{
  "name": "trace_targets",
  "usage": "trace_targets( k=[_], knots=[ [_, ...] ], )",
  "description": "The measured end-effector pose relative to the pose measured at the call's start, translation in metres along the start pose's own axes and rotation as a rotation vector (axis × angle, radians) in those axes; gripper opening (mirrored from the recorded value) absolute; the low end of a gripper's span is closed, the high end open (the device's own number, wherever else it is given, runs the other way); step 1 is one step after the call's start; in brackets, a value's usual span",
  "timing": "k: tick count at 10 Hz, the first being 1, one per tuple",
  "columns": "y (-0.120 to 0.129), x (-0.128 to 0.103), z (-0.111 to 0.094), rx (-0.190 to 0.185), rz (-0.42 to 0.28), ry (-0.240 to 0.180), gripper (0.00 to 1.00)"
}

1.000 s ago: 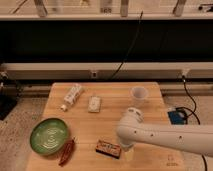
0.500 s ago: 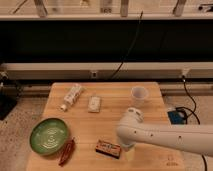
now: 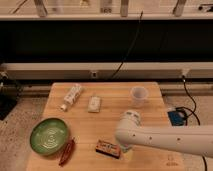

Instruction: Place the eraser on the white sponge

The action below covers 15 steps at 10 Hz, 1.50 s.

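Wooden table (image 3: 112,122) holds one eraser (image 3: 107,148) beside the tool (image 3: 125,149), its state untellable, and one white sponge (image 3: 94,104)

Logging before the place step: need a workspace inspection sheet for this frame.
Surface: wooden table, no spills seen.
Job's things: eraser flat near the front edge; white sponge further back, apart from it.
Clutter: white tube left of the sponge; translucent cup; green bowl; red pepper beside the bowl.
Grippers: gripper low at the eraser's right end, below the white arm; contact cannot be told.
Cables: black cable down the back wall; second cable by a blue box, right.
Surroundings: dark back panel; speckled floor.
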Motion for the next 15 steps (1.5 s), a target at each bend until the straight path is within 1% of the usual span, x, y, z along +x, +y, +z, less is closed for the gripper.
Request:
trace_targets(
  k=[1, 4, 7, 9, 10, 11, 13, 15],
  knots=[
    [-0.002, -0.008, 0.0, 0.02, 0.011, 0.001, 0.8],
    [-0.008, -0.03, 0.001, 0.035, 0.034, -0.008, 0.8],
    [-0.015, -0.044, 0.004, 0.016, 0.041, -0.014, 0.8],
    [-0.018, -0.045, 0.006, 0.009, 0.053, -0.019, 0.8],
    [-0.019, -0.043, 0.007, 0.006, 0.061, -0.022, 0.77],
    [-0.019, -0.042, 0.008, 0.004, 0.064, -0.022, 0.7],
    [-0.019, -0.041, 0.01, 0.0, 0.072, -0.028, 0.47],
    [-0.019, -0.042, 0.012, -0.005, 0.073, -0.034, 0.29]
  ],
)
